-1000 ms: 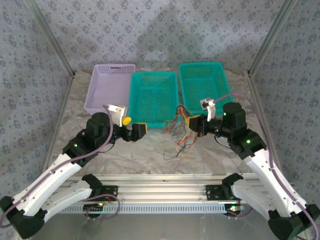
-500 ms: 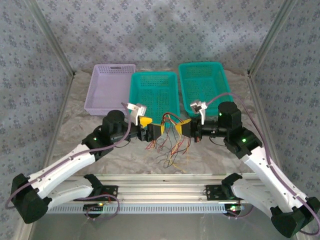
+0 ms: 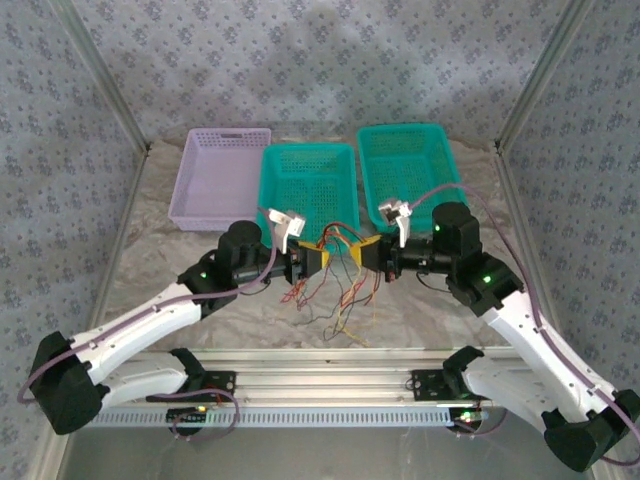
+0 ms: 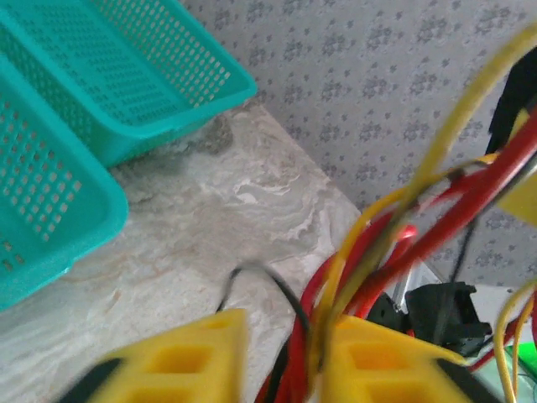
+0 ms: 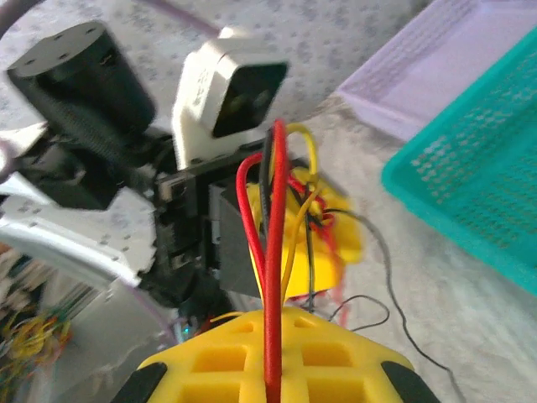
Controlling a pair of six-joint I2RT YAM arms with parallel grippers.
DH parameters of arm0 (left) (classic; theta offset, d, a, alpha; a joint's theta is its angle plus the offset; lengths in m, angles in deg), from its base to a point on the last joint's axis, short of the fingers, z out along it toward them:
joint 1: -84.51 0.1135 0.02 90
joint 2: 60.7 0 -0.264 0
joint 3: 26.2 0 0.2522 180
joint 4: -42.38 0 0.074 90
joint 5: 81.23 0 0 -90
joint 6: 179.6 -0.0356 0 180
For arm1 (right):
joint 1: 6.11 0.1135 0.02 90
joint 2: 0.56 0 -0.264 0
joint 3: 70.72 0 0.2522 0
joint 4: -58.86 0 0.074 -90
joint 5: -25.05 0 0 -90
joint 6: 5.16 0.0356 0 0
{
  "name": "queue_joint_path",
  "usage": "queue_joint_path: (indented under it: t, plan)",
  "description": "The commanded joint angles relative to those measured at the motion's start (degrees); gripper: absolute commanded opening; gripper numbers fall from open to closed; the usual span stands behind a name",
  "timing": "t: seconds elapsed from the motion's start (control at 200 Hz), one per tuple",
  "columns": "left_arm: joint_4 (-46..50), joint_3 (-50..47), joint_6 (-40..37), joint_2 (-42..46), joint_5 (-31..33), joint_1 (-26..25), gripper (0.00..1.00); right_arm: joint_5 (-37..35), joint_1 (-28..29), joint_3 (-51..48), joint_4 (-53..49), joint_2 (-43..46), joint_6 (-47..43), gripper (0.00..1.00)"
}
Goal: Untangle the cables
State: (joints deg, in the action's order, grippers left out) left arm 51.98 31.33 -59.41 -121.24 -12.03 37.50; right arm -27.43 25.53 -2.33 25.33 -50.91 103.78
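The cables (image 3: 340,272) hang as a loose knot of red, yellow-orange and black wire just in front of the middle teal basket (image 3: 308,148), toward the right end of its near rim. The top of the bunch is lifted. The free ends trail down and sprawl on the table (image 3: 450,315), further out from that rim. The raised span runs sideways, roughly parallel to the basket's near rim, with one end at each claw. So the long axis lies left to right, not toward the arm bases.

At the right end of the span, the right gripper (image 3: 373,252) is pressed together on the wires. In its wrist view a red strand rises straight out of the line where its yellow fingers (image 5: 210,361) meet, with black and yellow strands looping just beyond.

At the left end, facing it along the same line in front of the basket, is the left gripper (image 3: 314,262). Its wrist view shows its fingers (image 4: 180,365) with a narrow gap between them. Red, yellow and black strands run through that gap, close against one finger — whether they are actually pinched I cannot tell.

The knot sits about midway between the two claws, so neither arm is clearly the nearer. To my eye the coming move is a parting along the basket's rim, each claw drawing outward. That would loosen the tangle only if the left claw holds different strands from the right; otherwise it would tighten.
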Motion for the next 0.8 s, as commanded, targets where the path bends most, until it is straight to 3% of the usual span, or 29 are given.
queue_joint_path:
  t: [0.0,0.11,0.195,0.295,0.385,0.6,0.66,0.725,0.794]
  plan:
    - [8.46,1.98,-4.26,3.94,4.10,-0.29,0.00,-15.65,-0.62,3.27,-7.76,0.46,-1.71,0.00]
    - [19.47,4.90,-7.72,5.87,9.63,-0.31,0.00,-26.38,-1.67,2.71,-10.90,0.20,-0.85,0.00]
    - [24.98,6.57,-9.31,6.38,12.12,-0.29,0.00,-23.46,-2.87,1.60,-9.70,0.33,-0.83,0.00]
    - [28.48,7.65,-10.23,6.42,14.21,-0.37,0.00,-25.73,-3.12,1.28,-9.29,0.39,0.52,0.00]
    - [32.16,9.33,-11.24,6.22,16.39,-0.28,0.00,-33.00,-4.79,2.32,-12.39,0.07,0.92,0.00]
    - [37.11,12.56,-12.98,5.60,21.00,-0.26,0.00,-32.84,-8.93,1.97,-14.42,-0.19,2.01,0.00]
    - [37.66,13.52,-13.50,4.36,21.64,-0.30,0.00,-32.56,-8.98,1.97,-14.04,0.02,2.55,0.19]
    - [38.31,15.08,-13.79,2.72,22.68,-0.35,0.00,-31.23,-9.04,2.20,-11.72,0.57,2.62,0.47]
    - [38.62,16.73,-14.84,1.27,23.60,-0.29,0.00,-28.35,-9.00,2.97,-11.78,0.94,2.49,0.61]
